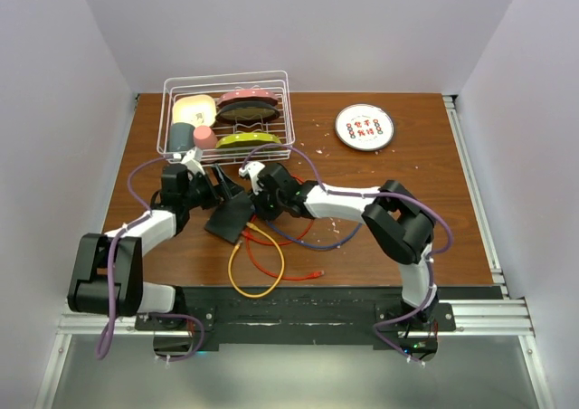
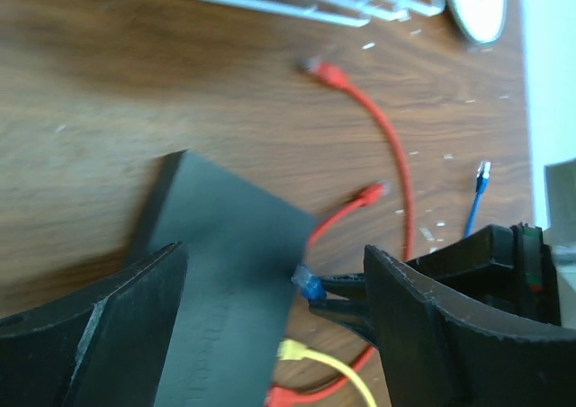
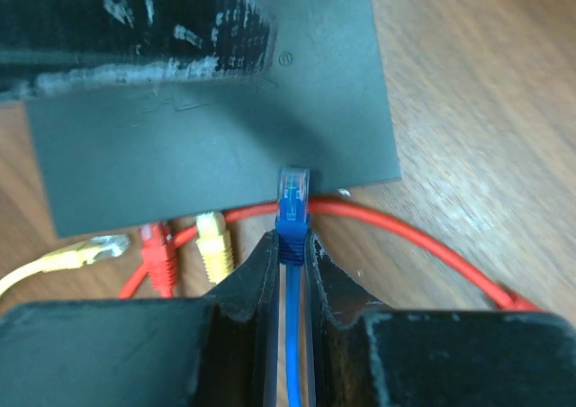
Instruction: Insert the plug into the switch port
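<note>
The switch [image 1: 231,217] is a flat matte-black box left of the table's middle. In the right wrist view the switch [image 3: 216,128] has a yellow plug [image 3: 211,240] and a red plug [image 3: 157,245] at its near edge. My right gripper [image 3: 290,245] is shut on the blue plug [image 3: 292,195], whose clear tip meets that same edge. My left gripper [image 2: 270,308] is open and straddles the switch [image 2: 225,281]; one finger [image 2: 90,335] lies over its left part. The blue plug [image 2: 310,285] touches the switch's right edge there.
A white wire dish rack [image 1: 226,110] with plates and cups stands behind the switch. A round white disc with red marks [image 1: 364,127] lies at the back right. Yellow [image 1: 237,273] and red [image 1: 271,264] cables loop toward the front edge. A loose yellow plug [image 3: 90,249] lies nearby.
</note>
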Motion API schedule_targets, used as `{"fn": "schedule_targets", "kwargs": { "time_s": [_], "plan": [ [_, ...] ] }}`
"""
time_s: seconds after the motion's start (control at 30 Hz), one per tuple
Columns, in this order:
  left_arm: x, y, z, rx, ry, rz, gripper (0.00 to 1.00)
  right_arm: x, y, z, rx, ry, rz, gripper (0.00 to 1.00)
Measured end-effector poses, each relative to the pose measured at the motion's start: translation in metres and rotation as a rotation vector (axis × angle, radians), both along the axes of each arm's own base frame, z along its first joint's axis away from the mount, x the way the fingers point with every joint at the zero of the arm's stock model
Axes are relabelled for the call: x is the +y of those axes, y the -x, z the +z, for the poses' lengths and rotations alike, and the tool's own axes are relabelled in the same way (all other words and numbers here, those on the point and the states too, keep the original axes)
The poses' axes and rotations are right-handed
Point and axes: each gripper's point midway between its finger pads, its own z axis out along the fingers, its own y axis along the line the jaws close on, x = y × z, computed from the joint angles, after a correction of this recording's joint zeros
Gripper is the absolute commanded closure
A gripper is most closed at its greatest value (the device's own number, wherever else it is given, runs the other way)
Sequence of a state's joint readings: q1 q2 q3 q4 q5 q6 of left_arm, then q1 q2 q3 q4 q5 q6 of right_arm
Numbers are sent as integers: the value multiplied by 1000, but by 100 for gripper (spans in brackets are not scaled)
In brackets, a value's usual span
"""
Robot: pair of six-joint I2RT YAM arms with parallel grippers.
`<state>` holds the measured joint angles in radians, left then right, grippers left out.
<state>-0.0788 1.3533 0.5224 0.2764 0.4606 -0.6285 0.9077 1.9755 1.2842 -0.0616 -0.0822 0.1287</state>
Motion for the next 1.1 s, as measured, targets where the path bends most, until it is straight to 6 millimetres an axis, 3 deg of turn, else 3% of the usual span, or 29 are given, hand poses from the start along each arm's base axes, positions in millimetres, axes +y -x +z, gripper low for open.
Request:
{"fn": "schedule_targets", "kwargs": {
  "time_s": [0.13,0.47,0.67,1.1],
  "plan": [
    [5,0,-18,50,-32,16,16,4,0,-3,18,12,17,100],
    [9,-25,-20,20,-67,26,18,-8,14,-14,55,43,43,100],
    [19,-23,-47,91,-121,50,23,-13,18,-18,61,57,48,100],
    [18,-31,-50,62,-133,20,36,-12,17,-14,59,64,57,100]
  ]
}}
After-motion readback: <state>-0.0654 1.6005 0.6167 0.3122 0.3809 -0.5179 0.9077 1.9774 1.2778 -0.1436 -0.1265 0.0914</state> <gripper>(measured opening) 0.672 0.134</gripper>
